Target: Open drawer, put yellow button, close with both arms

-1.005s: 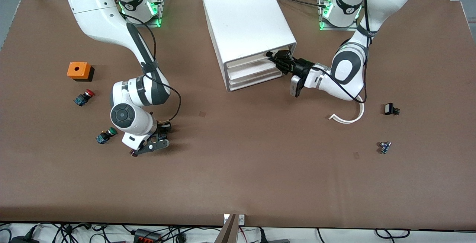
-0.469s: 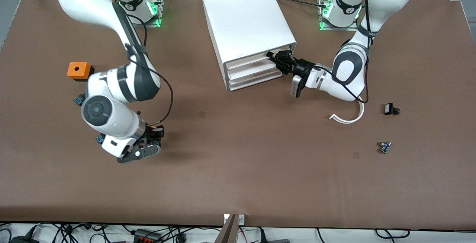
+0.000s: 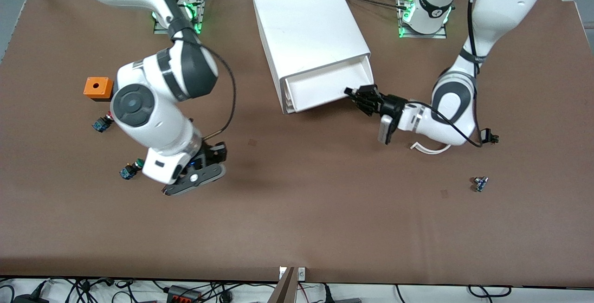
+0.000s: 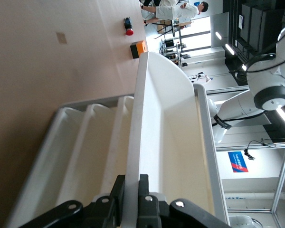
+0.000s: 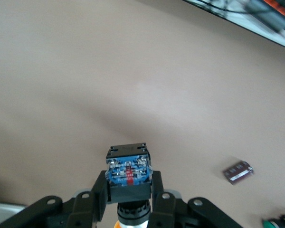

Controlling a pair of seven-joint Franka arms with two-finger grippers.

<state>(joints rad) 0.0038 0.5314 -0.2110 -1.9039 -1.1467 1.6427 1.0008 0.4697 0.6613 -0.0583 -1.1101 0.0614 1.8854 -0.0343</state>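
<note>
Yellow button [image 5: 128,178] in right gripper [image 5: 129,192], cap apparently wristward.

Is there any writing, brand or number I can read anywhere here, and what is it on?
None is legible.
The blue sign in the room seen in the left wrist view: white marks, too small to read.
The round marks on each arm's base collar: too small to read.
The drawer is blank.

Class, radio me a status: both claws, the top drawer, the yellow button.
Left claw shut on top drawer, drawer pulled out. Right claw shut on yellow button, lifted over bare table. Nothing in the way.
</note>
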